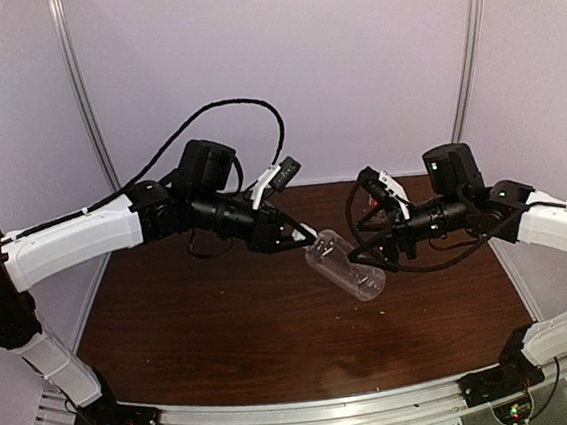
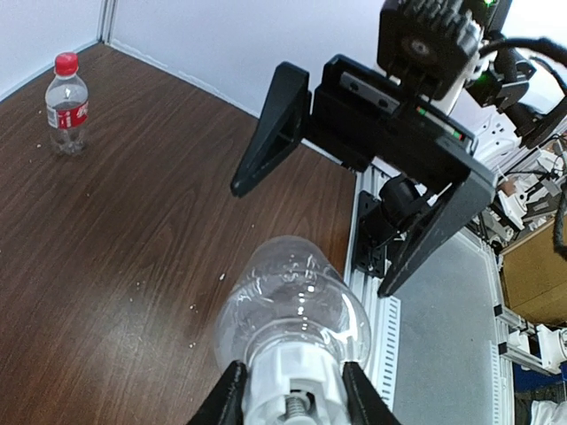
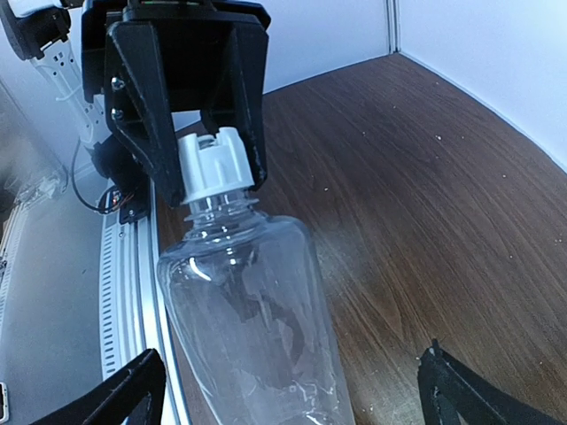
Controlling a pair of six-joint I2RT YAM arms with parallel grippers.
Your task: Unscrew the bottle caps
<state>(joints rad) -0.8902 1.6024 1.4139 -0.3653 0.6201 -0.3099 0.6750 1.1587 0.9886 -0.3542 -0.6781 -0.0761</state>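
My left gripper [image 2: 292, 390] is shut on the white cap [image 2: 297, 376] of the plain clear bottle [image 2: 292, 301]. That bottle [image 1: 347, 265] hangs tilted above the table between both arms, base toward the right arm. My right gripper [image 3: 288, 367] is open, its fingers standing wide on either side of the bottle's lower body [image 3: 248, 310] without touching it. The right wrist view shows the white cap [image 3: 213, 164] clamped between the left fingers. The second bottle [image 2: 67, 111], with a red label band and red cap [image 2: 66, 62], stands upright near the far corner of the table.
The brown wooden table [image 1: 224, 329] is closed in by white walls at the back and sides. An aluminium rail [image 1: 313, 411] runs along the near edge by the arm bases. Black cables loop above the left arm [image 1: 243, 106].
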